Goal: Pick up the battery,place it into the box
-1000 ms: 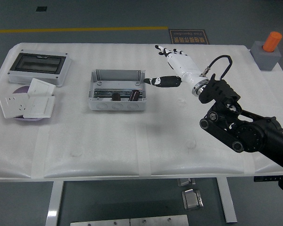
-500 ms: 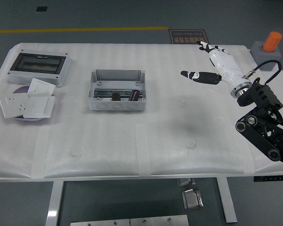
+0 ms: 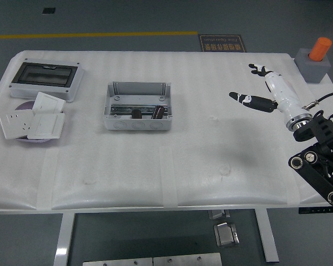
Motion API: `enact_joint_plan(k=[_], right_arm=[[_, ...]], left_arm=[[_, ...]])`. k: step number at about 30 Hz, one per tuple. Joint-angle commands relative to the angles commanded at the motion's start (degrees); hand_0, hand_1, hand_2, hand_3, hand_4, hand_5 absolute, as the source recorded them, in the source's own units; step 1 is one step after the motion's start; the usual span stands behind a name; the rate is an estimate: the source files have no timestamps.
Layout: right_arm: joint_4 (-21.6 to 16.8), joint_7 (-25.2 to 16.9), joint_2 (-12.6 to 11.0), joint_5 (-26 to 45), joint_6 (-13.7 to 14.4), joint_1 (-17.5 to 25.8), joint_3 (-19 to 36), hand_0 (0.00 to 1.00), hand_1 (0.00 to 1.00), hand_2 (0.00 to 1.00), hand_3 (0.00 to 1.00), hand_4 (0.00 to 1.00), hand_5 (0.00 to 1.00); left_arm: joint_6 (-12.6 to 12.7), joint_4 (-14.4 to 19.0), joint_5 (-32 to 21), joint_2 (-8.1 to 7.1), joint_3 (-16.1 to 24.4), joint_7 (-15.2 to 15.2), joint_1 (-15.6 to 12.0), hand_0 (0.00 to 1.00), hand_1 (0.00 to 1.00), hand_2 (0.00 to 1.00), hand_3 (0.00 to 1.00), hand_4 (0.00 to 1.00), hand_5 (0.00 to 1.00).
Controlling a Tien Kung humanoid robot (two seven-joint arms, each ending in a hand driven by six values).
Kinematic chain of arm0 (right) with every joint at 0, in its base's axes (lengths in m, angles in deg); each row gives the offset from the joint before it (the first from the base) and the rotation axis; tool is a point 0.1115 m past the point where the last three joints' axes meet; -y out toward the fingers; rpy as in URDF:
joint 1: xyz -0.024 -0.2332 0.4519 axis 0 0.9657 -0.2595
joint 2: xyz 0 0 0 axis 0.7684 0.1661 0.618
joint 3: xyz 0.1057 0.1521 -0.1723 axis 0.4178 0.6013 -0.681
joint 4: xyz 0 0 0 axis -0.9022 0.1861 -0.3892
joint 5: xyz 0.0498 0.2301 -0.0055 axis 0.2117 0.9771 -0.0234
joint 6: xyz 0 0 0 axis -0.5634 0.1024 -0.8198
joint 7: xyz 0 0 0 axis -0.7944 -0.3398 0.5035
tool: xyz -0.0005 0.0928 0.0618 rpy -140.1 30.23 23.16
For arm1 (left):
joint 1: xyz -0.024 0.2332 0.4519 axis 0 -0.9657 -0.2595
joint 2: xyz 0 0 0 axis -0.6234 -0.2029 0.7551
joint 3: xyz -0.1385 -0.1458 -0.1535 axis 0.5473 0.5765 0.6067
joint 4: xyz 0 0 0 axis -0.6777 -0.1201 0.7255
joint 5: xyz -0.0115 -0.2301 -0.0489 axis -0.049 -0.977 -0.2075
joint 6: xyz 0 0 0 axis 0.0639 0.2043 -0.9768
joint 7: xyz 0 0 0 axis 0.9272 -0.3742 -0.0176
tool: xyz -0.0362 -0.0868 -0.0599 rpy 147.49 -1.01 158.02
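Battery [image 3: 137,113] is lying inside the grey box [image 3: 137,105] in the head view, a dark short cylinder resting on the box floor near its middle, with a reddish-dark piece [image 3: 159,112] just beside it to the right. Judging by that, the placing is looking done, and what is in hand is clearing the arm away from the work.

The right hand [image 3: 266,88] is hovering over the right part of the bench [image 3: 172,160], well apart from the box, its white palm turned up and its dark-tipped fingers [image 3: 248,100] spread loosely, the thumb pointing toward the box. It is holding nothing. The black arm is entering from the lower right corner, with a cable looping near the wrist.

To do this step well, the hand should be travelling high enough to pass over the bench surface without dragging on the padded cover, and its path should be staying clear of the grey block with the orange button [image 3: 317,58] at the far right corner. The cable at the wrist should be kept from snagging on the arm's joints.

The left arm is not showing anywhere. On the left side, a covered enclosure [image 3: 46,78] and a stack of white switch plates [image 3: 32,122] on a purple disc are sitting untouched, far from the arm's route.
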Motion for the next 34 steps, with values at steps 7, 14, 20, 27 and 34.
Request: enact_joint_plan(k=[7, 14, 20, 27, 34], right_arm=[[0.62, 0.15, 0.14, -0.34, -0.15, -0.6, -0.05, 0.958, 0.841, 0.833, 0.905, 0.998, 0.663], [0.95, 0.21, 1.06, -0.53, -0.4, -0.6, 0.11, 0.956, 0.841, 0.832, 0.902, 0.998, 0.659], [0.84, 0.2, 1.25, -0.54, -0.44, -0.37, 0.77, 0.953, 0.838, 0.831, 0.898, 0.998, 0.654], [1.14, 0.29, 1.64, -0.63, -0.56, -0.9, 1.03, 0.948, 0.838, 0.83, 0.896, 0.998, 0.654], [1.45, 0.42, 2.17, -0.72, -0.71, -1.45, 0.67, 0.945, 0.837, 0.83, 0.894, 0.998, 0.651]], left_arm=[[-0.01, -0.22, -1.73, 0.59, -0.24, -0.01, -0.56, 0.593, 0.618, 0.502, 0.621, 0.574, 0.465], [-0.79, 0.01, 2.37, 0.98, 2.95, -1.31, -0.6, 0.594, 0.617, 0.504, 0.623, 0.572, 0.463], [-1.44, 0.02, 7.09, 0.94, 5.77, -2.42, -0.75, 0.593, 0.618, 0.506, 0.624, 0.573, 0.463], [-1.27, -0.04, 6.77, 0.81, 5.5, -2.24, -0.36, 0.593, 0.618, 0.504, 0.625, 0.571, 0.462], [-1.54, 0.01, 7.34, 1.12, 6.05, -2.56, -0.47, 0.594, 0.618, 0.504, 0.625, 0.571, 0.462]])
